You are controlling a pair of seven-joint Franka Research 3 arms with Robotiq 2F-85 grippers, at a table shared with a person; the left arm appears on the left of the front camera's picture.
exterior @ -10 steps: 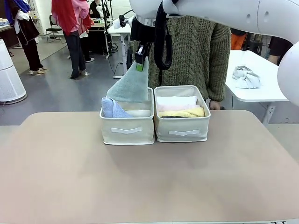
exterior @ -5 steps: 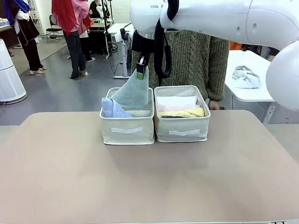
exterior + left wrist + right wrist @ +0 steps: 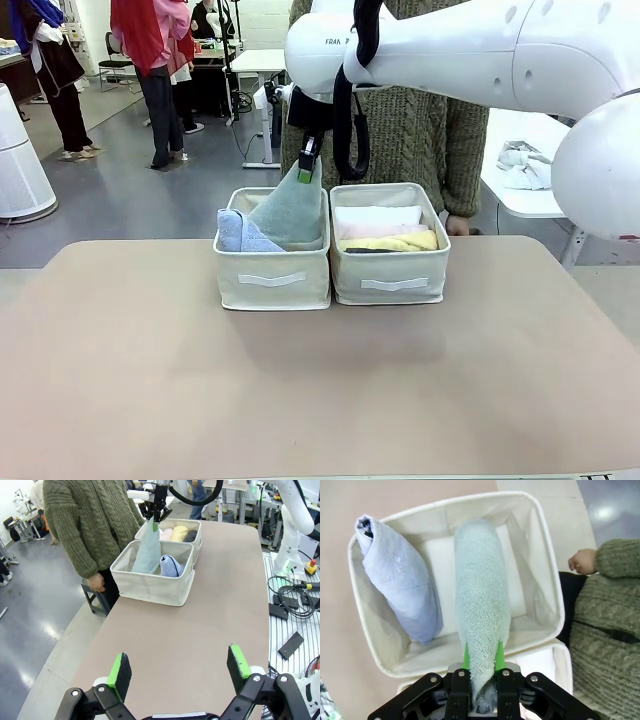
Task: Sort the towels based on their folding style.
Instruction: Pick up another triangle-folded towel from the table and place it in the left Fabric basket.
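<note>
My right gripper [image 3: 308, 172] [image 3: 481, 656] is shut on the tip of the grey-green cone towel [image 3: 290, 210] [image 3: 481, 615] [image 3: 148, 550], whose wide end hangs down into the left cream bin [image 3: 270, 280] [image 3: 540, 555]. The light blue cone towel [image 3: 240, 233] [image 3: 400, 577] [image 3: 171, 566] lies in that same bin beside it. In the right bin [image 3: 392, 283] lie the white [image 3: 378, 214], pink [image 3: 380, 229], yellow [image 3: 392, 242] and dark grey [image 3: 360, 250] rolls. My left gripper [image 3: 180, 672] hangs open over the bare near end of the table, far from the bins.
A person in a green knit sweater [image 3: 430, 110] stands right behind the bins, one hand [image 3: 581, 561] close to the left bin's far rim. A white-and-grey cloth bundle [image 3: 522, 165] lies on a side table at the right. Cables and black boxes [image 3: 287, 607] lie beside the table.
My right gripper has come down with the grey-green towel, so more of it now sits inside the left bin. The left arm has stayed still.
</note>
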